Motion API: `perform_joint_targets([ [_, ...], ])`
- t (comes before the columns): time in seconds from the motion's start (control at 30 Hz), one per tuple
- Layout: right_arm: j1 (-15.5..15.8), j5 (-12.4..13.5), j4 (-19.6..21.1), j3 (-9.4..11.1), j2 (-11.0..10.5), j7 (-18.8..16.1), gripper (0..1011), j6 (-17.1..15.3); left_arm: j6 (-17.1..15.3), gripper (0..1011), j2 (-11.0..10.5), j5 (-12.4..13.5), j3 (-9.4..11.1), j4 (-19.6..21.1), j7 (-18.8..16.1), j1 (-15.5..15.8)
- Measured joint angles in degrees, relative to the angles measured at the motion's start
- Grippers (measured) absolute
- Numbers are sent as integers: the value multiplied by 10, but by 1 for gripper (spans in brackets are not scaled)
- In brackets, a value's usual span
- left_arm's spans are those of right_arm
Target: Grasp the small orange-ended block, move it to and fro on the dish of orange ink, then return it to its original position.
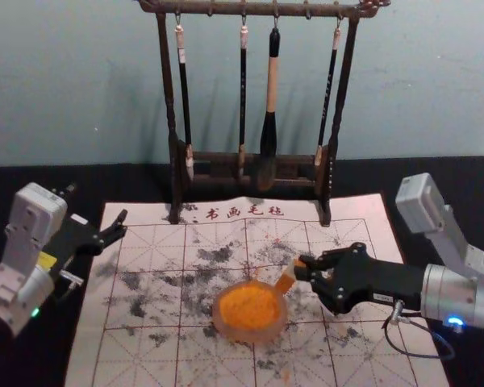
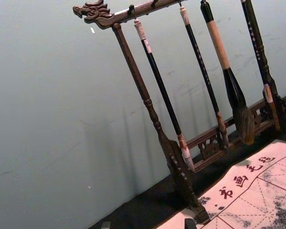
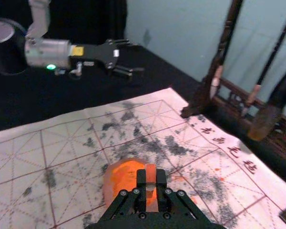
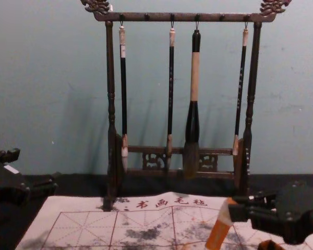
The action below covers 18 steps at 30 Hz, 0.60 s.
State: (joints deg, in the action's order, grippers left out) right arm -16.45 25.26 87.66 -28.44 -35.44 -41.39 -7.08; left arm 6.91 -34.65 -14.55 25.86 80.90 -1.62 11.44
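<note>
Our right pincer grips the small block near its top, likely to free the orange lower end for rubbing; it tilts by the ink dish's rim. Our left pincer, spread wide, leaves the dish clear.

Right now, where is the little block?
In the head view, the block is tilted in the right gripper, by the far right edge of the dish.

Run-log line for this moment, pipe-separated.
right hand: shut on orange-ended block, tilted | lower end by orange ink dish, contact unclear | left hand: open, idle near mat's left edge
</note>
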Motion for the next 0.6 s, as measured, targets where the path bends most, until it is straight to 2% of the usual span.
perform_joint_targets([
  [0.33,-41,-26,2,-48,-10,-19,96,-24,0,1001,0,0,0,0,0,0],
  [0.6,-65,-39,-5,-76,-8,-24,96,-29,0,1001,0,0,0,0,0,0],
])
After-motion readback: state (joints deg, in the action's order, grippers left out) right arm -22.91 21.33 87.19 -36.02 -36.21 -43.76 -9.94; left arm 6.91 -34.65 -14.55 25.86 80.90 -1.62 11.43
